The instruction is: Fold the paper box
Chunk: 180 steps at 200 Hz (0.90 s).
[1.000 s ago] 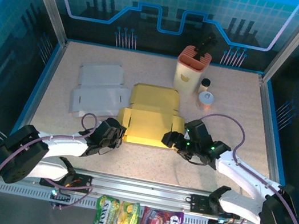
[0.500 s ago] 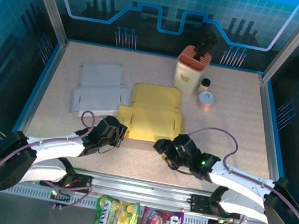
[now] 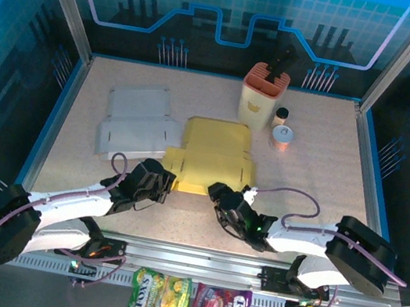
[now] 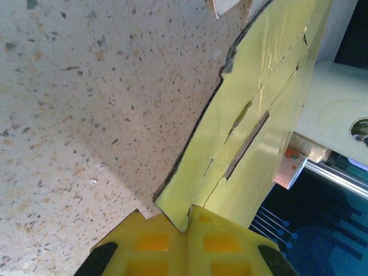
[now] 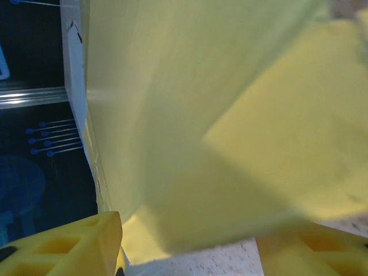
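The yellow paper box (image 3: 213,153) lies unfolded at the table's middle, its near side lifted. My left gripper (image 3: 165,186) sits at the box's near left corner. In the left wrist view the left gripper (image 4: 188,217) is shut on the tip of a yellow flap (image 4: 253,132), which rises off the speckled table. My right gripper (image 3: 218,198) is low at the box's near edge. In the right wrist view the right gripper (image 5: 190,250) is open, its yellow fingers (image 5: 100,244) standing apart under a lifted yellow panel (image 5: 207,115) that reaches between them.
One white flat box blank lies left of the yellow box. A beige and orange holder (image 3: 261,96), a small jar (image 3: 281,118) and a copper tin (image 3: 282,138) stand behind it to the right. Two candy bags (image 3: 188,306) lie below the rail.
The right arm has swung left and down to the box's near edge, with its fingers drawing closer together. The left gripper has closed on the flap corner.
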Each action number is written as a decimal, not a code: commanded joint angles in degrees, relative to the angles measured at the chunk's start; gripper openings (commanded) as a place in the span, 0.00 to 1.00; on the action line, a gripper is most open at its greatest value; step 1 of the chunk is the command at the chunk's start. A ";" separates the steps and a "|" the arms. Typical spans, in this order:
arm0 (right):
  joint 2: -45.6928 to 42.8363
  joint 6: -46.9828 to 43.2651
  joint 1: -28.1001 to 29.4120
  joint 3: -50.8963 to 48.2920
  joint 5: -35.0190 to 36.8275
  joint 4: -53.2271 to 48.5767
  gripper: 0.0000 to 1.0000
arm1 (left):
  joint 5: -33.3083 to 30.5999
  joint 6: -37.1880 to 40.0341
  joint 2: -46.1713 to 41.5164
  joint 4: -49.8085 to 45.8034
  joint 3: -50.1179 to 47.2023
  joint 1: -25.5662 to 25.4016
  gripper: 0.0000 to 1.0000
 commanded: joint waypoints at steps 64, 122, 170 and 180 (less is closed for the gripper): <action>-1.81 1.03 -0.85 3.78 4.38 -0.63 0.38 | 2.27 0.03 -0.06 -1.09 2.85 -0.69 0.01; -3.95 0.77 -3.90 5.56 2.60 -4.71 0.15 | 1.84 0.00 -1.70 -2.90 2.84 -0.64 0.05; -9.41 -1.54 -5.78 13.43 1.28 -19.55 0.00 | 0.14 5.52 -11.17 -19.31 7.76 -0.69 0.60; -10.68 -2.06 -6.39 16.12 1.19 -23.98 0.00 | -0.76 8.04 -13.68 -23.98 9.96 -0.59 0.67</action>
